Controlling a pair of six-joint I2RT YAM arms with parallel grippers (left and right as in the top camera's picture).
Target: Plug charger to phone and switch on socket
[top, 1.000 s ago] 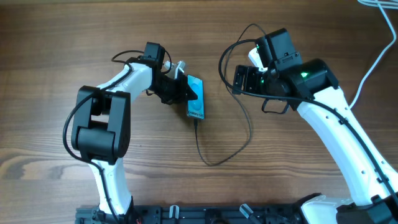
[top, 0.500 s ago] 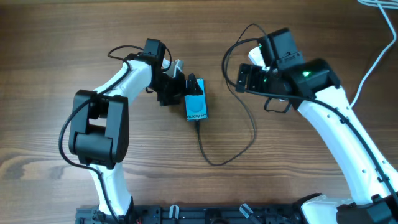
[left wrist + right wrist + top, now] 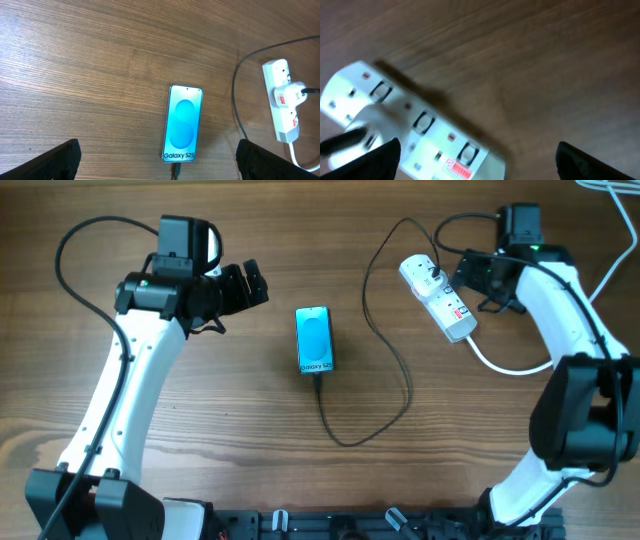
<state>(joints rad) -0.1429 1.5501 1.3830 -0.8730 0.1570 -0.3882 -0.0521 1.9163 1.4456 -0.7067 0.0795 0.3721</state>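
The phone lies flat at the table's middle with its turquoise screen up. The charger, a thin black cable, loops from the phone's near end round to a white adapter on the socket. In the left wrist view the phone has the small black plug at its bottom edge, and the socket lies to the right. My left gripper is open, above and left of the phone. My right gripper is open beside the blurred socket.
A thick white cord runs from the socket's near end toward the right arm. Another white cable crosses the far right corner. The tabletop is dark wood.
My left gripper has let go of the phone, opened and pulled back to the left. The right arm has swung from over the socket to its right side. The phone now lies straight.
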